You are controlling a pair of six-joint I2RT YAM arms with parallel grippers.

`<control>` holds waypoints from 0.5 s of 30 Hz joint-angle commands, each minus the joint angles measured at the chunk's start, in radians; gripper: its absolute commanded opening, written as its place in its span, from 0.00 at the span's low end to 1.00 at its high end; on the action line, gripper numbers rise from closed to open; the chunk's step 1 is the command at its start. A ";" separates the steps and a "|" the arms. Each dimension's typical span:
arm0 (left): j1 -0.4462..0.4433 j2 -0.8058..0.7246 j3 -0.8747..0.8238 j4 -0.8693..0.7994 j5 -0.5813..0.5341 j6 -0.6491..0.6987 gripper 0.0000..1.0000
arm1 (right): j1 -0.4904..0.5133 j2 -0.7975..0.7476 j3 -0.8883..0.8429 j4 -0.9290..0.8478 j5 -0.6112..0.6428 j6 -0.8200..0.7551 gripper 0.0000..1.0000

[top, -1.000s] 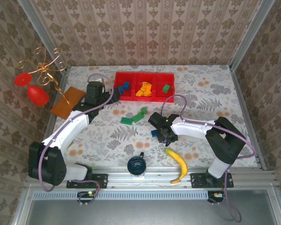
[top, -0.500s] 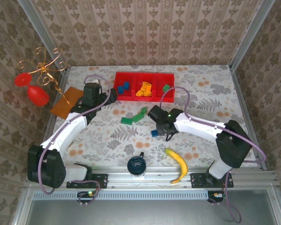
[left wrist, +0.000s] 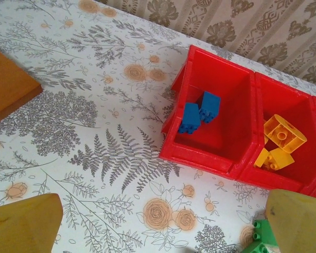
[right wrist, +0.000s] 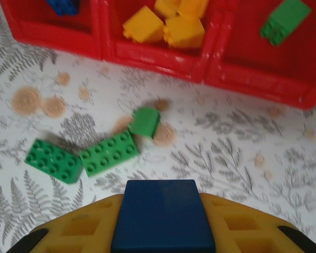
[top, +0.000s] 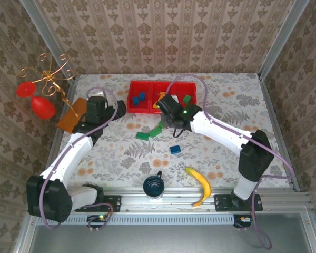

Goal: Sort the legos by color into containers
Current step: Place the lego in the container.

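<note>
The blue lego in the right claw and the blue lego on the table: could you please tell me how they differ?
The held blue lego is clamped in the right claw, off the table; the loose blue lego lies on the table. The held blue lego is close to the red tray; the loose blue lego lies nearer the banana. Both are blue and outside the tray.
</note>
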 commanded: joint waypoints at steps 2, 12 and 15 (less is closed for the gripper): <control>0.015 -0.035 -0.023 -0.024 -0.008 -0.019 1.00 | -0.018 0.093 0.129 0.028 -0.017 -0.091 0.07; 0.029 -0.061 -0.053 -0.040 0.011 -0.024 1.00 | -0.056 0.327 0.413 0.109 -0.081 -0.192 0.07; 0.030 -0.065 -0.061 -0.041 0.018 -0.024 1.00 | -0.058 0.415 0.518 0.118 -0.082 -0.228 0.07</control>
